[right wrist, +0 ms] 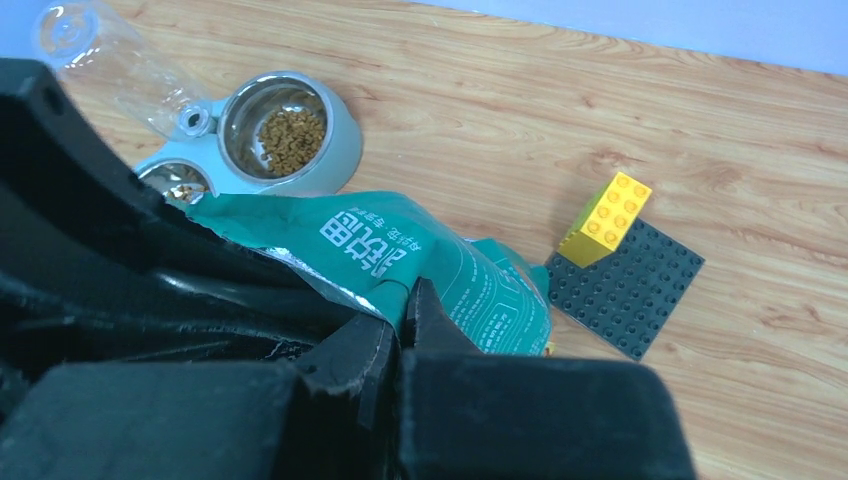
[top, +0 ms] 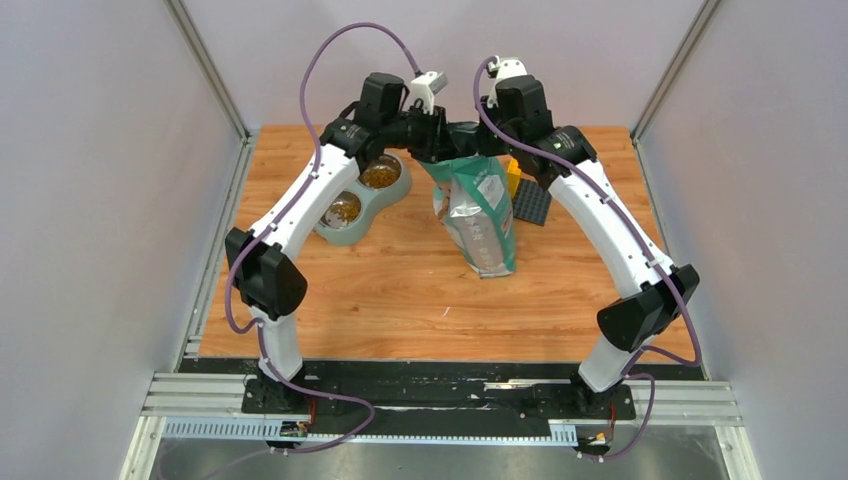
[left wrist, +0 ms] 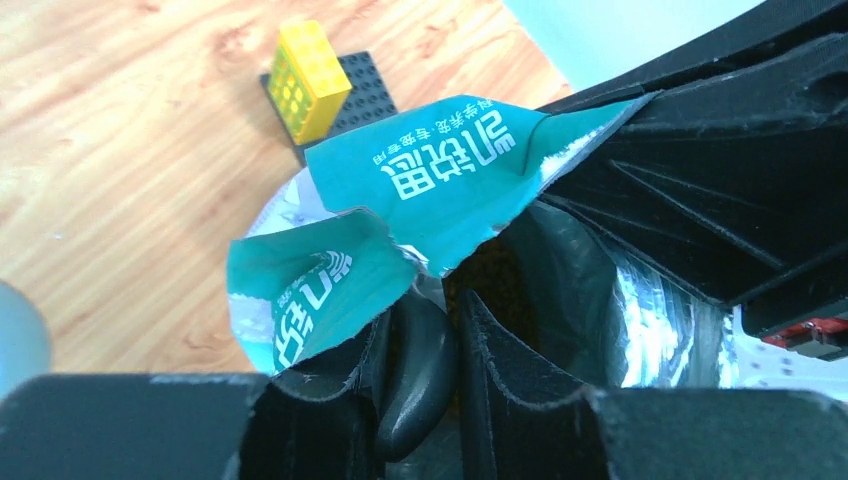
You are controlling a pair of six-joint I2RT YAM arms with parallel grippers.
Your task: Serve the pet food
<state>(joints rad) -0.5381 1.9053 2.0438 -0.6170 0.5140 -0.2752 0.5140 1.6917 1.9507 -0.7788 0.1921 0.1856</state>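
A green-and-white bag [top: 482, 215] stands upright mid-table with its torn top open. My right gripper [right wrist: 408, 295] is shut on the bag's rim [right wrist: 400, 245] and holds that side up. My left gripper [left wrist: 430, 310] reaches into the mouth of the bag [left wrist: 430, 190], shut on a dark rounded scoop handle [left wrist: 415, 370]; the scoop's bowl is hidden inside. Brown pet food [right wrist: 290, 128] lies in both bowls of a grey double feeder [top: 403, 186], left of the bag. In the top view both grippers meet over the bag's top.
A dark studded plate [top: 533, 205] with a yellow brick [top: 513, 180] lies just right of the bag. A clear bottle [right wrist: 100, 50] rises at the feeder's far side. Grey walls enclose the wooden table on three sides.
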